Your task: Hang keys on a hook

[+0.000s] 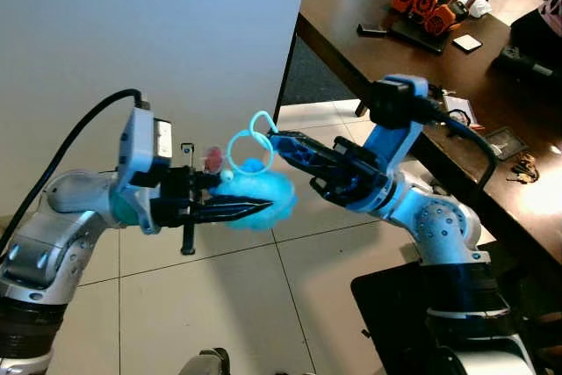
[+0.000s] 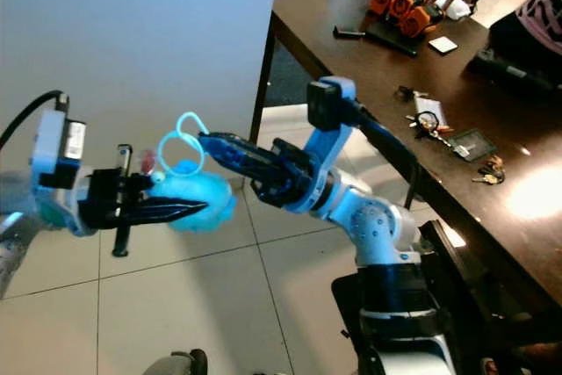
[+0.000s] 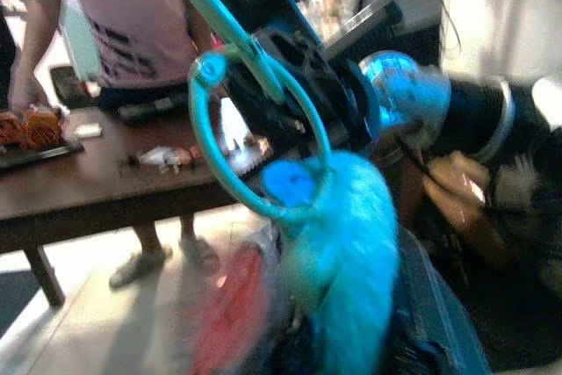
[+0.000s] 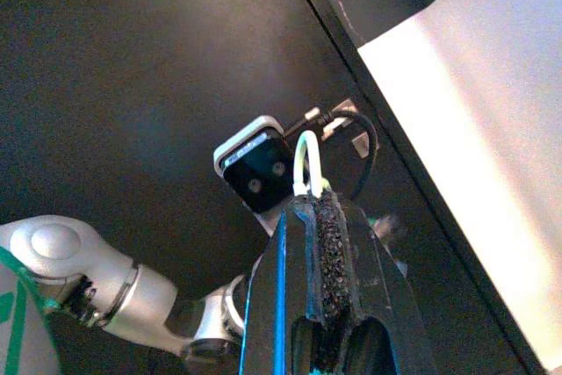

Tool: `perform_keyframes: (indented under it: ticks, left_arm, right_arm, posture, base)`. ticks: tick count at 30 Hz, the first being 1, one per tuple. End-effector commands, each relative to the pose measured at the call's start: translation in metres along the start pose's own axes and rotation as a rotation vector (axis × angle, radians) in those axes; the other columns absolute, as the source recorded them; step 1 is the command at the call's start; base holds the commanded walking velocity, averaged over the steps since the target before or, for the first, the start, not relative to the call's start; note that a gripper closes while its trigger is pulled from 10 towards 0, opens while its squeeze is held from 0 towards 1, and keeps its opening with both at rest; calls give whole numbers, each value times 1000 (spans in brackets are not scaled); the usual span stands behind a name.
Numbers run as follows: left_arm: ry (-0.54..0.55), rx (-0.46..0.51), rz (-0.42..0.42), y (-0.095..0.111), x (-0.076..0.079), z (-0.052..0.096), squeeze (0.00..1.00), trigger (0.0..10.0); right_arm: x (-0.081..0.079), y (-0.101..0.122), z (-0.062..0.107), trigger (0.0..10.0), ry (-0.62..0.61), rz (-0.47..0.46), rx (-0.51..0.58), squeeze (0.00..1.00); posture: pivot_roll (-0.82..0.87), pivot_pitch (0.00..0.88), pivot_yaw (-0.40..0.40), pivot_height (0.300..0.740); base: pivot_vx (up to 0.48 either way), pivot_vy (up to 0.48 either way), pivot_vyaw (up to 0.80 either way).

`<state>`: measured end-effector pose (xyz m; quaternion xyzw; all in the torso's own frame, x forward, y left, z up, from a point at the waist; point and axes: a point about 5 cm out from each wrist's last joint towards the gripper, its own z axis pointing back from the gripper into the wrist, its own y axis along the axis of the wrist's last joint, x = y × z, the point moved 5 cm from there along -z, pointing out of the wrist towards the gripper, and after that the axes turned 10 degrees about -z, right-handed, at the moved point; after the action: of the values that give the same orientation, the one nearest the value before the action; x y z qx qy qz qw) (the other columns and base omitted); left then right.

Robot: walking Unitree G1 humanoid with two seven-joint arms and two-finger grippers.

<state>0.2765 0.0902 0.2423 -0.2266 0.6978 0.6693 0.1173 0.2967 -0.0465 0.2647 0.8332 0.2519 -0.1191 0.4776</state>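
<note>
Left gripper (image 1: 255,209) clamped on fluffy blue keychain (image 1: 263,195), mid-air over floor. Ring loop (image 1: 250,142) stands up from it; right gripper (image 1: 274,138) fingers together, pinching loop. No hook visible.

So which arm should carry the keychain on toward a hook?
Probably the right. The right gripper is pinched on the blue ring, which leaves the loop free for a hook, while the left gripper only grips the fluffy pompom below it.
</note>
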Motion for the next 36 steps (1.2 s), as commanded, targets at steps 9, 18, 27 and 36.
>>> perform_keyframes:
  ticks: [9, 18, 27, 36]
  left_arm:
    - [-1, -20, 3, -13, 4, -2, 1000, 10000]
    - [411, -193, 65, -69, -24, 49, 1000, 10000]
    - [1050, -294, 188, -118, -58, 114, 0, 10000]
    - [1338, -244, 300, -145, -38, 103, 0, 10000]
  right_arm:
    - [3, 0, -5, 0, -26, 59, 14, 0]
    - [22, 0, 9, 0, -177, 73, 130, 0]
    - [62, -2, 33, 2510, -432, 86, 249, 0]
    - [66, -4, 25, 0, -430, 89, 303, 0]
  posture:
    - [198, 55, -33, 740]
    - [186, 69, -21, 740]
    - [190, 78, -24, 740]
    - [195, 83, -28, 740]
  base:
    - [0, 0, 0]
    - [0, 0, 0]
    - [0, 0, 0]
    - [0, 0, 622]
